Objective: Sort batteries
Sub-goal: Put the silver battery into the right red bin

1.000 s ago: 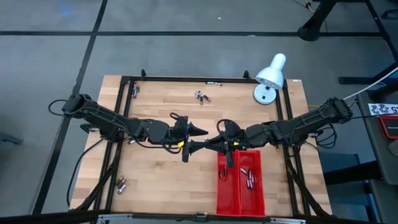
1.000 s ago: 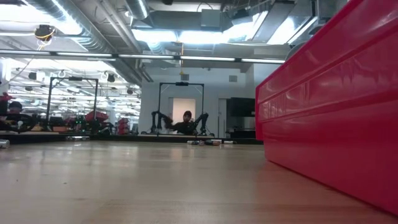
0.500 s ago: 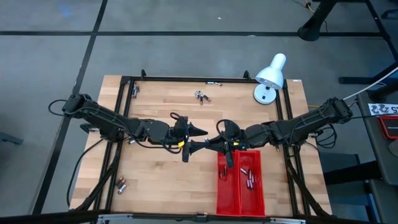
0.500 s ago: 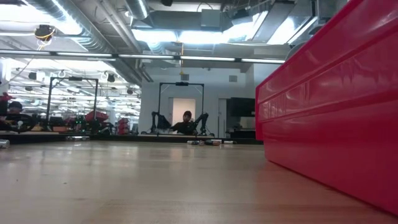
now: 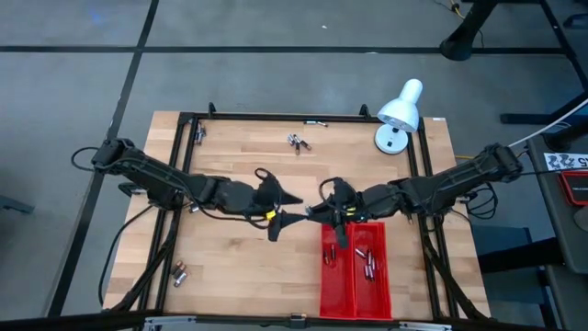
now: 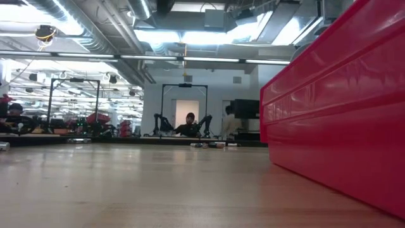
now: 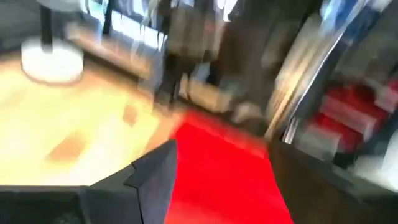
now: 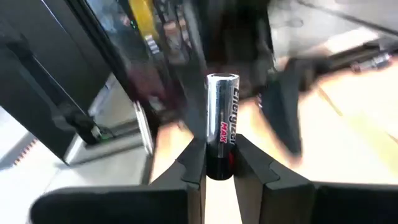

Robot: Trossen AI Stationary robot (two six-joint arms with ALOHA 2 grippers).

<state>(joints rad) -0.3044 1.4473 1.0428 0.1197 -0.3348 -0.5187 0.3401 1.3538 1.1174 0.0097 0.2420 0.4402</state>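
Starting at your left, a couple of batteries (image 5: 179, 271) lie near the table's (image 5: 230, 267) front left corner, and the left gripper (image 5: 287, 210) hangs over mid-table with its fingers spread apart, holding nothing. Just to its right, your right gripper (image 5: 315, 211) is clamped on one battery (image 8: 221, 121), which stands up between its fingers (image 8: 252, 165) beside the red tray's (image 5: 331, 294) far left corner. Further right, several more batteries (image 5: 367, 264) lie in the tray's right compartment.

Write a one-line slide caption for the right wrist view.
Right gripper fingers shut on an upright battery.
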